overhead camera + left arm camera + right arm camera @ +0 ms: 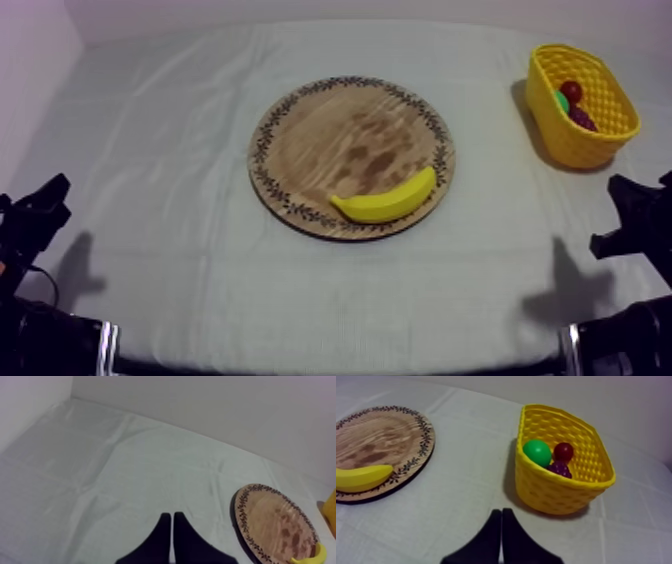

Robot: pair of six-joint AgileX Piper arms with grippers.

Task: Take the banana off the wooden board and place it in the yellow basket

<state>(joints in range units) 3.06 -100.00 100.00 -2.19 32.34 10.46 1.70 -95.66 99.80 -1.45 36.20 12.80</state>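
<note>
resting at wooden board [340, 140] rim, banana [386, 197] may skid off under off-centre pinch; left gripper [172, 517], right gripper [501, 512] both clenched empty.

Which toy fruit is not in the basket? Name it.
The banana: it lies on the wooden board, near its rim, while the green fruit, the small red fruit and the grapes sit inside the yellow basket.
</note>
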